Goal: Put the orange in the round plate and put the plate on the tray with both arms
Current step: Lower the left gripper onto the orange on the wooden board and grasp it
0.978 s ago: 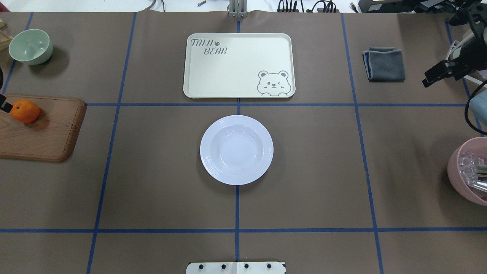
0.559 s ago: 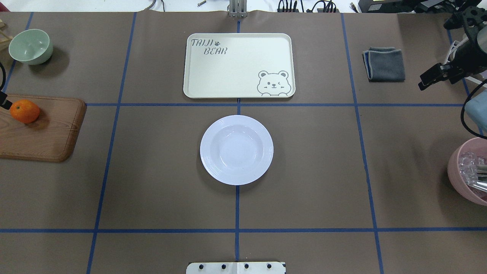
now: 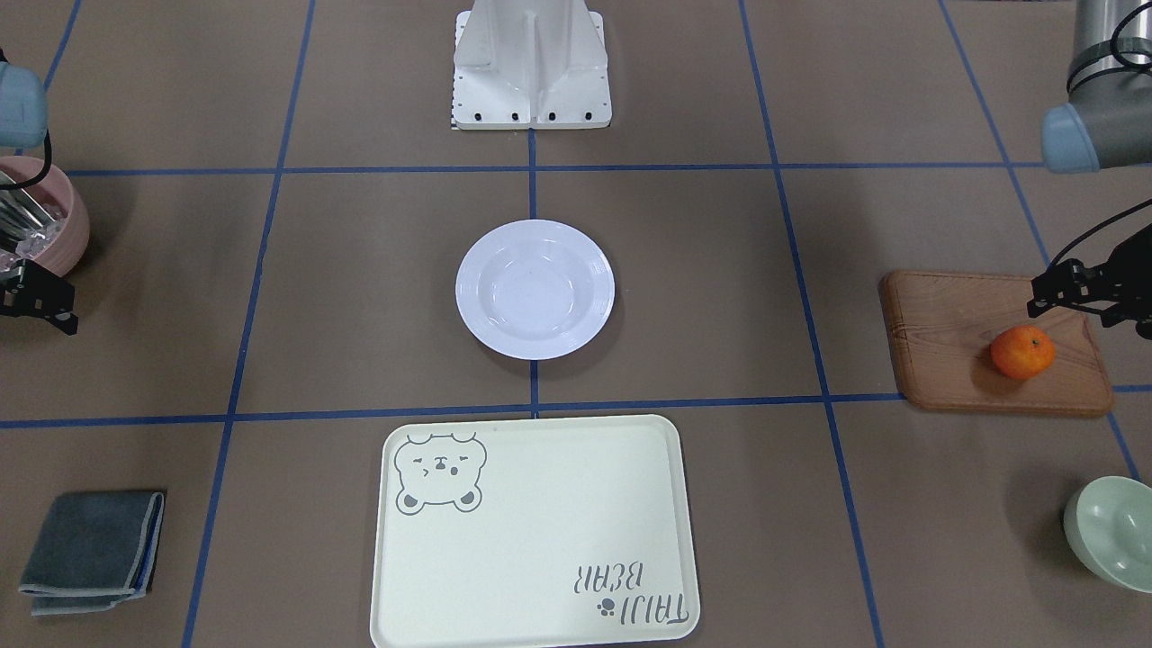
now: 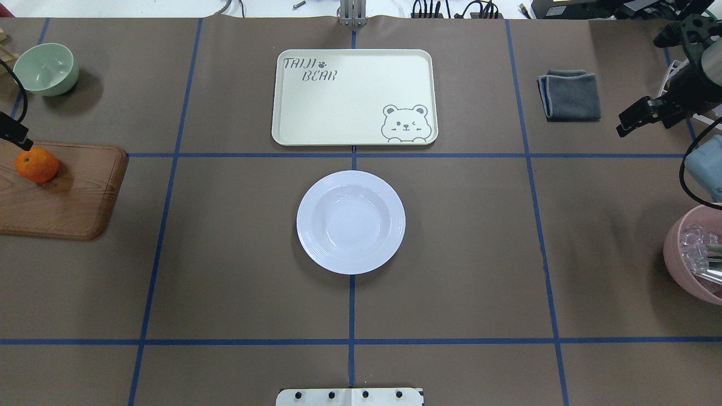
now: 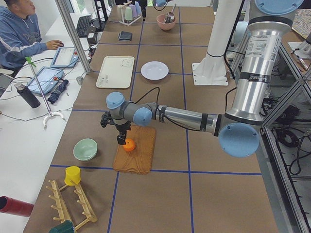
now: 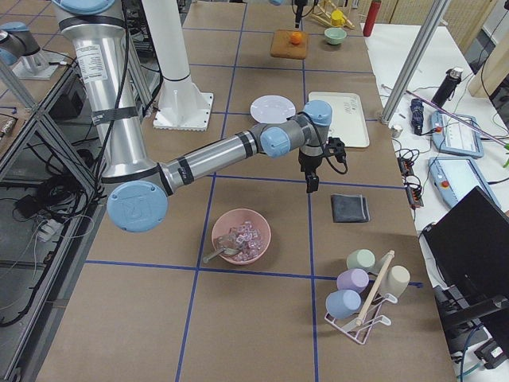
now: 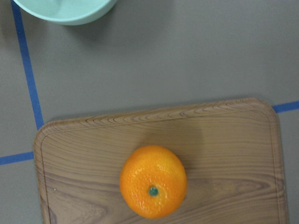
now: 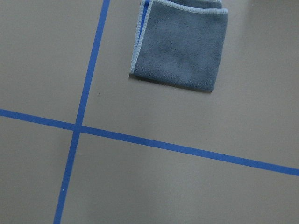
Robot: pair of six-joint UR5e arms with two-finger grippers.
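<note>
- Overhead exterior view puts the orange (image 4: 36, 164) on the wooden board (image 4: 73, 197) at the robot's far left, well apart from the round plate (image 4: 316, 248), which sits empty at mid-table.
- The tray (image 4: 350, 101) lies just beyond the plate, with nothing on it.
- The left gripper (image 4: 17, 138) hangs close above the orange. Its wrist camera looks straight down on the fruit, stem dot up, well below centre of that view.
- Its jaws are wide open. It grips nothing, as the orange rests free on the board.
- The right gripper (image 4: 623, 125) hovers over bare table near the folded grey cloth (image 4: 569, 95), carrying nothing. Its jaws are likewise wide open.
- Judged step: the very first one, the left arm's approach for picking the orange. No part of the task is done yet.
- Next move, as I read it: centre over the fruit, descend with the jaws spread wider than it, and close gently round its middle so it does not roll along the board.
- After that comes the carry to the plate. The right arm is only needed later, for the two-armed lift onto the tray.
</note>
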